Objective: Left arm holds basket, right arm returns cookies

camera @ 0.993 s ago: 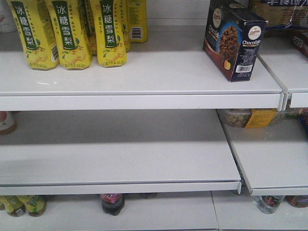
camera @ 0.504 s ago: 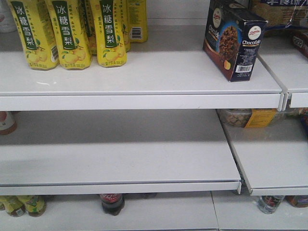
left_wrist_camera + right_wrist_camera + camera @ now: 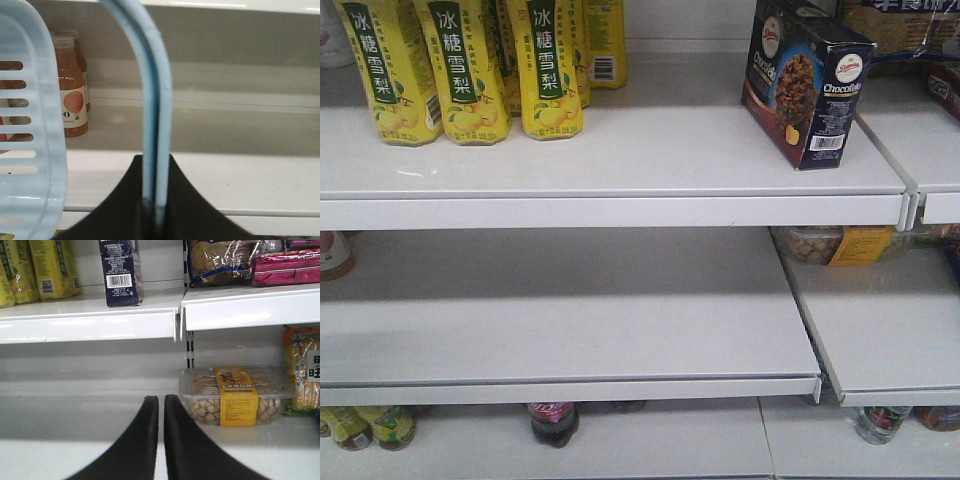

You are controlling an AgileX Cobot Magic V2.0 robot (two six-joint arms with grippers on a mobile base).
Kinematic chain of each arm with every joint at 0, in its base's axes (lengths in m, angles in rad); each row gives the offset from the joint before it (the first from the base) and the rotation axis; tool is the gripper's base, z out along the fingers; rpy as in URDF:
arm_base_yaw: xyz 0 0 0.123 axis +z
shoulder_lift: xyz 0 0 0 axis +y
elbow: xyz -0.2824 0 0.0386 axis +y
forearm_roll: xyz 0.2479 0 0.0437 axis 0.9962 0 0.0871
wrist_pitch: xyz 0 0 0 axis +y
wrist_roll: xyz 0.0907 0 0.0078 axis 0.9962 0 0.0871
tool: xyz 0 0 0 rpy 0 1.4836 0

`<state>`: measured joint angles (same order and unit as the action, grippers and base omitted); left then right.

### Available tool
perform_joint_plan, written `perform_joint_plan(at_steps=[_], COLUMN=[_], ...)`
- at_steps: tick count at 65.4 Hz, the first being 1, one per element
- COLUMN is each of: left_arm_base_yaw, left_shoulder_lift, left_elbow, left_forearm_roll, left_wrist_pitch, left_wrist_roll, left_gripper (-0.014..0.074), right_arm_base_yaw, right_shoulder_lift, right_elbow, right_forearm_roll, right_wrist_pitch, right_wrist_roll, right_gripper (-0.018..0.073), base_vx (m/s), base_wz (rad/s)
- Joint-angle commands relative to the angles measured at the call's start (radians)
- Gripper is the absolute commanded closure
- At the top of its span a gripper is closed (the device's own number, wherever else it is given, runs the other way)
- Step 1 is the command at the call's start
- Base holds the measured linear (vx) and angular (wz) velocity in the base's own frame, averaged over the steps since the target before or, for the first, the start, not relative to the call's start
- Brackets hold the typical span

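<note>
Pincer on my left arm [image 3: 154, 210] is clamped on the strap handle of the basket [image 3: 30, 125], keeping it hanging clear. Right pincer [image 3: 161, 415] is closed, empty. Cookies [image 3: 804, 82] stand upright on the top shelf [image 3: 610, 190], upper right, apparently returned.

— Where are the cookies [image 3: 806, 82]?

— Upright on the top shelf, near its right end, turned at an angle so a corner faces out. Dark navy and brown carton, chocolate cookies pictured, white barcode low on the side.

— And the basket [image 3: 31, 125]?

— Light blue, slotted wall at the left of the left wrist view. Its flat blue handle [image 3: 156, 100] rises upright, pinched in the left gripper [image 3: 152, 210].
</note>
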<state>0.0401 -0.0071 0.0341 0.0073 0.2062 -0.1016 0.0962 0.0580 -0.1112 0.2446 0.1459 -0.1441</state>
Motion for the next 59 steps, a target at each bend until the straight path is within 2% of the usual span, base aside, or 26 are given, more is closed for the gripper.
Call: perform_joint_plan(at_steps=[1,12,22,27,34,44,59], left_arm_base_yaw=[0.0,0.0,0.0,0.0,0.0,0.0,0.0], left_shoulder_lift=[-0.018,-0.018,-0.018,-0.018,-0.018,-0.018,-0.018], left_elbow=[-0.03,-0.03,-0.03,-0.03,-0.03,-0.03,-0.03], left_forearm_roll=[0.018,0.018,0.018,0.018,0.018,0.018,0.018], left_wrist_pitch=[-0.105,-0.105,-0.105,-0.105,-0.105,-0.105,-0.105], left_wrist_roll=[0.018,0.018,0.018,0.018,0.018,0.018,0.018], left_gripper=[0.0599,0.0599,0.0599,0.0599,0.0599,0.0599,0.0599], right_arm_base_yaw=[-0.004,-0.004,-0.005,-0.005,-0.005,-0.007,-0.008], right_shoulder_lift=[0.012,0.012,0.012,0.008,-0.014,-0.062,-0.081], right_elbow=[-0.027,-0.027,0.038,0.094,0.16,0.158,0.158], right_forearm_roll=[-0.002,-0.012,-0.173,-0.213,-0.225,-0.245,-0.245], right_wrist_pitch=[-0.077,-0.076,-0.146,-0.228,-0.294,-0.222,-0.207], right_wrist_roll=[-0.012,-0.013,0.007,0.036,0.04,0.04,0.042], right_gripper=[0.0565,0.0565,0.0565,0.0565,0.0565,0.0565,0.0565], base_vx=[0.0,0.0,0.0,0.0,0.0,0.0,0.0], base_wz=[0.0,0.0,0.0,0.0,0.0,0.0,0.0])
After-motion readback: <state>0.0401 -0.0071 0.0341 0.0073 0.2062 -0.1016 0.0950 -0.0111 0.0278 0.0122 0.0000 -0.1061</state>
